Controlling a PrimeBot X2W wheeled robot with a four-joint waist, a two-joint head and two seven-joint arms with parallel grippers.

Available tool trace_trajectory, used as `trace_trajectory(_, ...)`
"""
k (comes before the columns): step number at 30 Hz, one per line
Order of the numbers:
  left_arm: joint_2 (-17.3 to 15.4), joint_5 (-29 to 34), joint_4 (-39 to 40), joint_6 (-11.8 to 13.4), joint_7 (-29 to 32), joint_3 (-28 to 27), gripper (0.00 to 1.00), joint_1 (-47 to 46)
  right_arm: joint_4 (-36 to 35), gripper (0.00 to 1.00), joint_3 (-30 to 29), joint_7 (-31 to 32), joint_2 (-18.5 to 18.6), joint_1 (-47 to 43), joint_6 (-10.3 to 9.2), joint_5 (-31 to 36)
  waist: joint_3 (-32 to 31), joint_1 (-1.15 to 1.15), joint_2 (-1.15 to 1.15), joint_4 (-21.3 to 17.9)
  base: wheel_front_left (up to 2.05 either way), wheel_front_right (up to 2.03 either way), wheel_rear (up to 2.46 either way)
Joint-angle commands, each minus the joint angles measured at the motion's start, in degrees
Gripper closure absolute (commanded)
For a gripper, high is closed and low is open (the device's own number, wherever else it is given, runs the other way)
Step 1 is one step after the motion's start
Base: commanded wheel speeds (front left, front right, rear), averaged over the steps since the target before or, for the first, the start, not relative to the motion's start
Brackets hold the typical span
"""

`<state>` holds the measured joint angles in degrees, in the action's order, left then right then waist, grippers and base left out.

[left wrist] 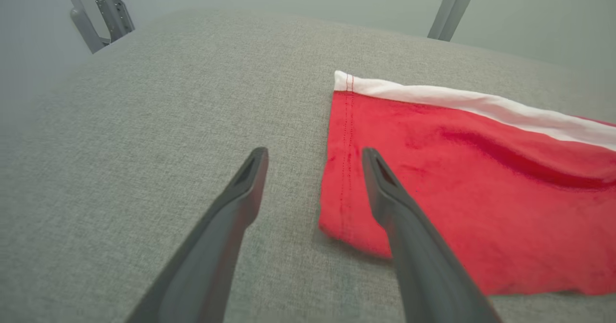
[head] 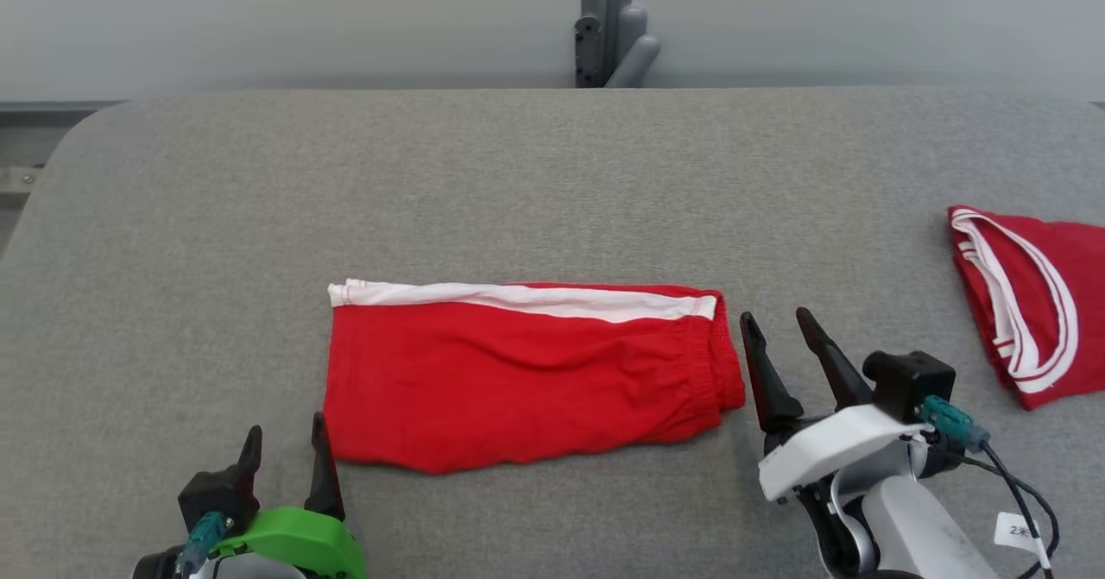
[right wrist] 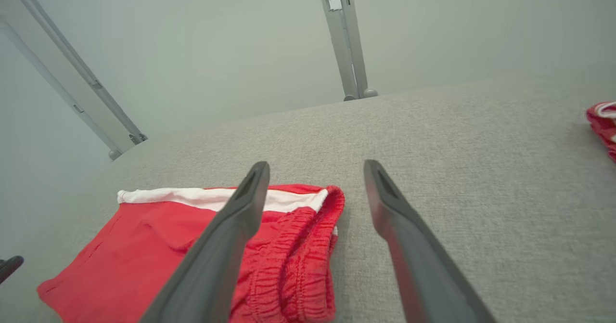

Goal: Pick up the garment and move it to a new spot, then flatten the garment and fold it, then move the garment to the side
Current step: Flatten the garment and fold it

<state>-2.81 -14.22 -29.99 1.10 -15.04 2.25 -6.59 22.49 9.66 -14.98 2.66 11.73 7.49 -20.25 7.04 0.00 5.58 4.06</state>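
Garment (head: 527, 372) folded flat, second red garment (head: 1032, 303) cut off at right edge

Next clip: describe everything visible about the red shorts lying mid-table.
The red shorts look like soft knit cloth, folded into a flat oblong lying crosswise on the grey fabric table. A white stripe runs along the far edge; the gathered elastic waistband is at the robot's right end, the stitched leg hem at its left. Mild wrinkles. The open left gripper and right gripper flank the ends, gripping nothing.
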Motion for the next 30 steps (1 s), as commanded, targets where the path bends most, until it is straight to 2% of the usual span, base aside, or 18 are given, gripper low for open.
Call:
trace_trajectory(1, -0.21, -0.54, 0.11, 0.26, -0.12, 0.52, 0.00, 1.10, 2.45, 0.00, 0.50, -0.08, 0.28, 1.39, -0.02, 0.67, 1.65, 0.00, 0.00, 3.83, 0.00, 0.00, 0.00)
trace_trajectory(7, -0.20, -0.86, -0.14, -0.21, -0.12, 2.29, 0.00, 1.98, 13.78, 0.00, 0.67, -0.08, 0.25, 5.81, -0.02, 0.28, 2.75, 0.00, 0.00, 7.44, 0.00, 0.00, 0.00)
trace_trajectory(17, -0.19, -2.00, -0.09, 0.85, -0.12, 2.40, 0.00, 1.11, 25.67, 0.00, 0.70, -0.01, 0.30, 8.79, -0.04, -0.95, 4.81, 0.00, 0.00, 7.89, 0.00, 0.00, 0.00)
trace_trajectory(21, -0.19, -1.49, 0.13, 0.51, -0.11, 2.92, 0.00, 0.21, 27.33, 0.00, 3.91, 0.18, 0.18, 8.55, -0.05, -5.80, 4.98, 0.00, 0.00, 7.98, 0.00, 0.00, 0.00)
trace_trajectory(22, -0.19, -1.33, 0.17, 0.41, -0.12, 3.05, 0.00, 0.15, 27.35, 0.25, 5.10, 0.19, 0.04, 8.28, -0.05, -7.67, 4.94, 0.00, 0.00, 8.05, 0.00, 0.00, 0.00)
trace_trajectory(23, -0.19, -1.16, 0.30, 0.33, -0.12, 3.20, 0.00, 0.17, 27.08, 0.76, 6.18, 0.19, -0.04, 8.16, 0.00, -9.41, 4.87, 0.00, 0.00, 8.10, 0.00, 0.00, 0.00)
trace_trajectory(24, -0.19, -1.10, 0.28, 0.26, -0.12, 3.36, 0.00, 0.21, 26.59, 1.00, 6.65, 0.19, -0.04, 7.97, 0.00, -11.57, 4.75, 0.00, 0.00, 8.14, 0.00, 0.00, 0.00)
trace_trajectory(30, -0.20, -0.70, -0.02, -0.02, -0.12, 3.43, 0.00, 1.69, 25.06, 1.00, 3.63, 0.05, 0.33, 6.92, -0.06, -18.58, 3.06, 0.00, 0.00, 7.93, 0.00, 0.00, 0.00)
